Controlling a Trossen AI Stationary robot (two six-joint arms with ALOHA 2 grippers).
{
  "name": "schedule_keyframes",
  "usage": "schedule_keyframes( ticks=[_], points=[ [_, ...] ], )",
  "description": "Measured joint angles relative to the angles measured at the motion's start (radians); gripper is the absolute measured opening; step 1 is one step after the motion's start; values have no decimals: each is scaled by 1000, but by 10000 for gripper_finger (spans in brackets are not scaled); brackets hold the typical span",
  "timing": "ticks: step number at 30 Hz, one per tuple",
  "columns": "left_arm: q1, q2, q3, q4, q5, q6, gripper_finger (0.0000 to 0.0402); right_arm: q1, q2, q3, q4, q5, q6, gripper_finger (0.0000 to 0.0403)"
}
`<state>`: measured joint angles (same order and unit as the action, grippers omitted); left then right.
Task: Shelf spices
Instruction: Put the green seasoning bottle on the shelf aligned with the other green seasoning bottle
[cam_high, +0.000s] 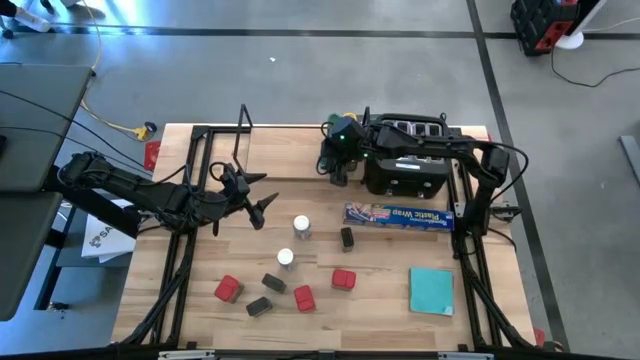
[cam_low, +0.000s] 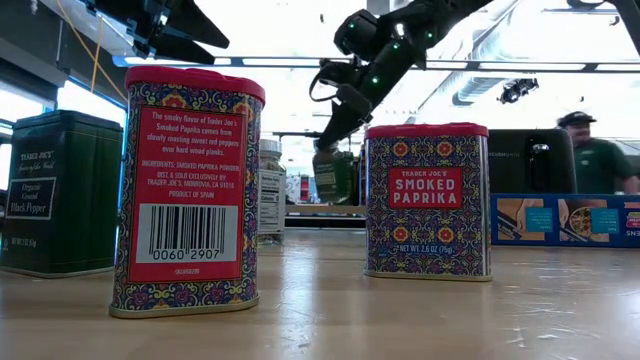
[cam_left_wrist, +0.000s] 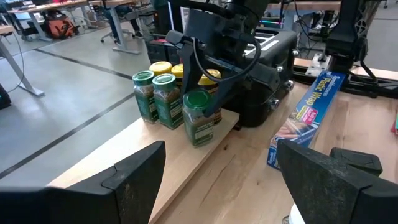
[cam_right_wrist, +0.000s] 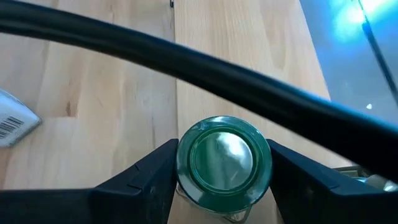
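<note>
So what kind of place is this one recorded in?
Probably a robotics lab or workshop rather than a kitchen: bare concrete floor with taped lines, other workbenches behind, and a person standing beyond the wooden table.

On the tabletop (cam_high: 400, 300), the shelf (cam_left_wrist: 186, 155) runs along the far edge, left of the toaster (cam_high: 405, 160). A cluster of jars (cam_left_wrist: 163, 93) stands on it at the toaster end, with the right claw (cam_right_wrist: 224, 180) directly above the nearest jar (cam_right_wrist: 224, 158), a finger on either side, apparently touching it. The wrap box (cam_high: 398, 214) lies just in front of the toaster. Nearer the front, tins (cam_high: 300, 290) and two more jars (cam_high: 293, 243) are scattered mid-table. The left claw (cam_high: 262, 205) hangs left of these.
</note>
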<state>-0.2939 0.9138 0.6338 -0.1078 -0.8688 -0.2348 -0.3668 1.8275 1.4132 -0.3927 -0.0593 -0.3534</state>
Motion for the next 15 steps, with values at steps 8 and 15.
schedule_keyframes(
  ticks=[8, 15],
  points=[
    [0, 0, 0, -1, 3, 1, 303, 0, 0, 0, -7, 11, -39, 223],
    [0, 0, 0, -9, 21, 1, 303, 0, 0, 0, -17, 85, -93, 224]
  ],
)
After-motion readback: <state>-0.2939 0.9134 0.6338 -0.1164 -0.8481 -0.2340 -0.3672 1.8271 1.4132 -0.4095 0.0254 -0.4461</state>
